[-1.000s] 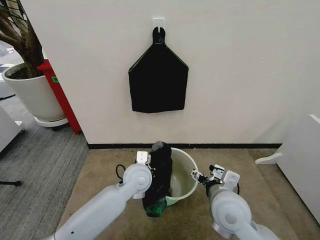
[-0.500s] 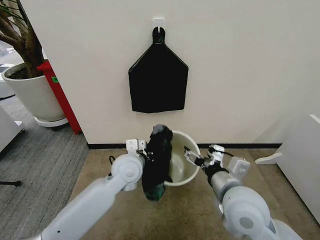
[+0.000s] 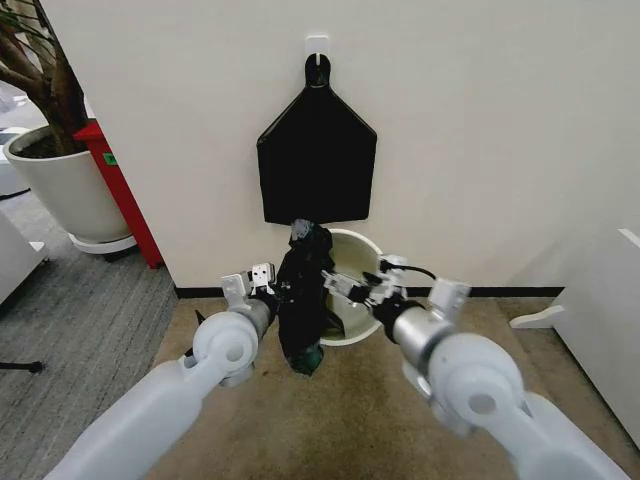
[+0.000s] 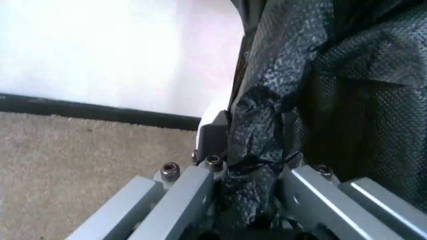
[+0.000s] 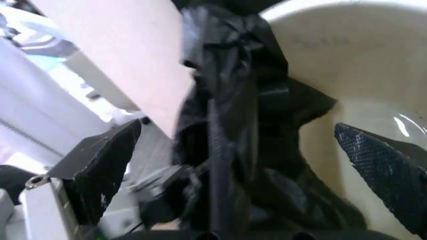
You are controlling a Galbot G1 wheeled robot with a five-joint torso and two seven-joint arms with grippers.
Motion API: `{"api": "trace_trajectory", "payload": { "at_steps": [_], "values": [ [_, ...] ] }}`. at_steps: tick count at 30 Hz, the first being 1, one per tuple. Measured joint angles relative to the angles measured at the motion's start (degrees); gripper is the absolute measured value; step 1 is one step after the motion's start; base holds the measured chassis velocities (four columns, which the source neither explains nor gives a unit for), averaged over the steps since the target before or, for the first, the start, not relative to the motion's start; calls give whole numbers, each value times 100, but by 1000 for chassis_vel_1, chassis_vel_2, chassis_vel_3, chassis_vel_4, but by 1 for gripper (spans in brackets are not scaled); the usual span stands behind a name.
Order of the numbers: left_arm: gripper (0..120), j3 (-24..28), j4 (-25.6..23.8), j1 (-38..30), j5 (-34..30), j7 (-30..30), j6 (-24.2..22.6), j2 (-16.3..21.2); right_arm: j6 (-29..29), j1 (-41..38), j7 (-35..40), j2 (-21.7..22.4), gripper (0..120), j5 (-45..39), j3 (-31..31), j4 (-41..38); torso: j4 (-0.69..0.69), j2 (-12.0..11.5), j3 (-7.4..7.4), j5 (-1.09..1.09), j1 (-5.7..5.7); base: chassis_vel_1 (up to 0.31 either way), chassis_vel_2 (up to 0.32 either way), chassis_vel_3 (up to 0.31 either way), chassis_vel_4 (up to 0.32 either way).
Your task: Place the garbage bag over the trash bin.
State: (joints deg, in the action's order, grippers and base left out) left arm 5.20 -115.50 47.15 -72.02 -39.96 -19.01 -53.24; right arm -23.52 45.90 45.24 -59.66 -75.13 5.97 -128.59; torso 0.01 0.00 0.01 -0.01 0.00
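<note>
The black garbage bag [image 3: 300,305] hangs limp in front of the cream-white trash bin [image 3: 362,236], which is held off the floor near the wall with its opening tipped toward me. My left gripper [image 3: 272,288] is shut on the bag's side. In the left wrist view the crinkled garbage bag [image 4: 257,150] is pinched between the grey fingers [image 4: 190,187]. My right gripper [image 3: 345,290] is open at the bag's other side, in front of the bin. In the right wrist view its fingers [image 5: 107,165] stand wide apart around the garbage bag [image 5: 233,125], with the trash bin's inside [image 5: 347,60] behind.
A flat black house-shaped bundle [image 3: 317,160] hangs from a wall hook above the bin. A large white plant pot [image 3: 60,185] and a red panel [image 3: 120,190] stand at the left. White furniture [image 3: 600,320] is at the right. Brown carpet [image 3: 200,320] lies below.
Both arms have reached forward toward the wall. The bag has risen with the left gripper, the bin is now held nearer the wall, and the right gripper has moved left up to the bag.
</note>
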Motion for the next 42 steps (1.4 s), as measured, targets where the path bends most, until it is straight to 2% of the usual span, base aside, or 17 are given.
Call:
{"api": "trace_trajectory", "payload": {
  "at_steps": [4,7,9,13,17,19,24,26,31,35,42],
  "values": [
    [1,-40,-77,12,51,70,7,65,-77,-299,617,-287,100,-239,247,268,0,0,0,0,0,0,0,0,0],
    [1,-54,-93,12,80,105,9,82,-90,-345,779,-348,98,-372,277,307,-1,0,0,0,0,0,0,0,0],
    [1,-64,-105,16,174,178,17,109,-90,-408,983,-419,88,-503,309,369,-1,0,0,0,0,0,0,0,0],
    [1,-66,-127,23,241,221,19,135,-62,-442,1053,-449,77,-518,310,417,-1,0,-1,0,0,0,0,0,0],
    [1,-66,-142,24,337,293,20,174,-27,-491,1073,-453,59,-512,290,432,-2,0,-1,0,0,0,0,0,0],
    [1,-66,-142,24,364,315,20,186,-12,-502,1072,-452,56,-506,290,436,-1,0,-1,0,0,0,0,0,0],
    [1,-62,-183,25,430,385,20,227,20,-599,1056,-464,33,-482,308,469,-2,0,-1,0,0,0,0,0,0],
    [1,-62,-190,27,439,388,20,231,23,-614,1056,-469,31,-480,309,475,-1,0,-1,0,0,0,0,0,0],
    [1,-80,-201,133,625,444,19,256,87,-725,1132,-469,8,-358,309,492,-1,0,-1,0,0,0,0,0,0],
    [1,-121,-201,246,735,469,19,268,158,-784,1153,-441,0,-239,298,489,-1,0,-1,0,0,0,0,0,0],
    [1,-210,-191,424,881,505,6,278,246,-812,1182,-341,0,-222,223,336,-1,0,-1,1,0,0,0,0,0]
  ]
}}
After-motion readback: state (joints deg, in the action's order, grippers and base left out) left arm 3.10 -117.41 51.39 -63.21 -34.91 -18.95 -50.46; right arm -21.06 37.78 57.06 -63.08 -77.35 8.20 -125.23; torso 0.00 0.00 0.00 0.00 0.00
